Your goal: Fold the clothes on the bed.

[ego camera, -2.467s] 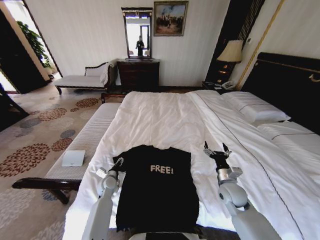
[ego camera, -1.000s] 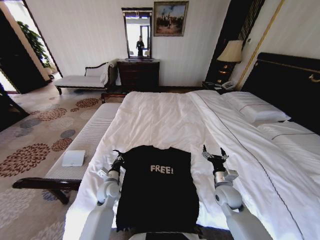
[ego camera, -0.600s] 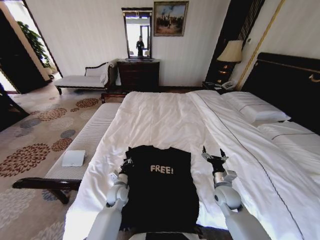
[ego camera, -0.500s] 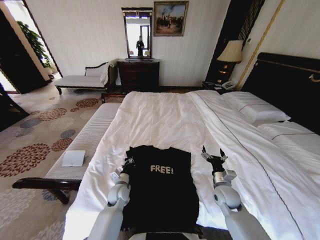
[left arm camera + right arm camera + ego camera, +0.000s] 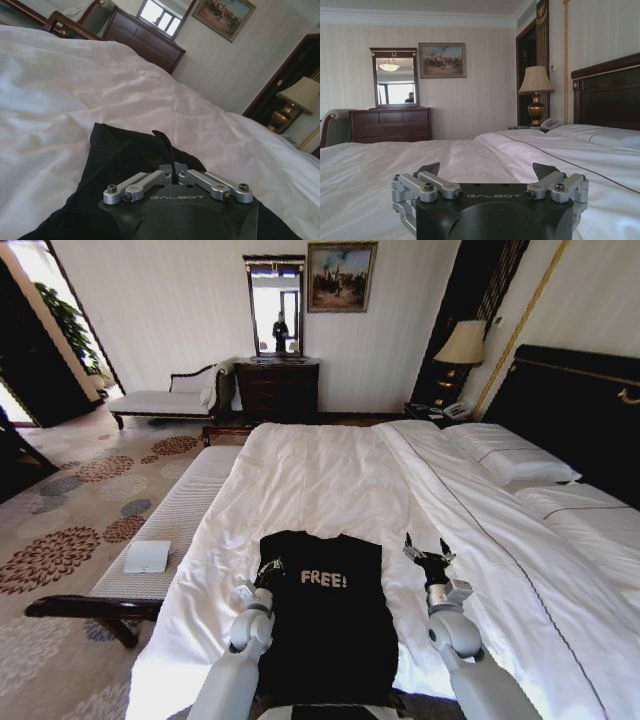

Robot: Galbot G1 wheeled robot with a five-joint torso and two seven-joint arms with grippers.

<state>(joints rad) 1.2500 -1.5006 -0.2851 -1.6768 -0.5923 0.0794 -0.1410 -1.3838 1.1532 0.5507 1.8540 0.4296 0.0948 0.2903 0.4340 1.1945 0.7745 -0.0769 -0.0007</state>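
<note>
The black short-sleeved cotton T-shirt with white "FREE!" letters [image 5: 320, 615] lies flat on the near part of the large white-sheeted bed [image 5: 330, 475], its long axis running from the robot toward the far end. The left pincer [image 5: 268, 571] is nearer: its fingers are pressed together over the shirt's left shoulder edge, apparently pinching a fold of the black cloth. The right pincer [image 5: 425, 552] waits with fingers spread wide, just beside the shirt's right edge, so the shirt lies to its left.

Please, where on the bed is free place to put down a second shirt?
Free: the white duvet between the black T-shirt and the bed's far end, and the strip between the right hand and the pillows. Crowded: the near edge, where the left hand pinches the shirt's left side.
</note>
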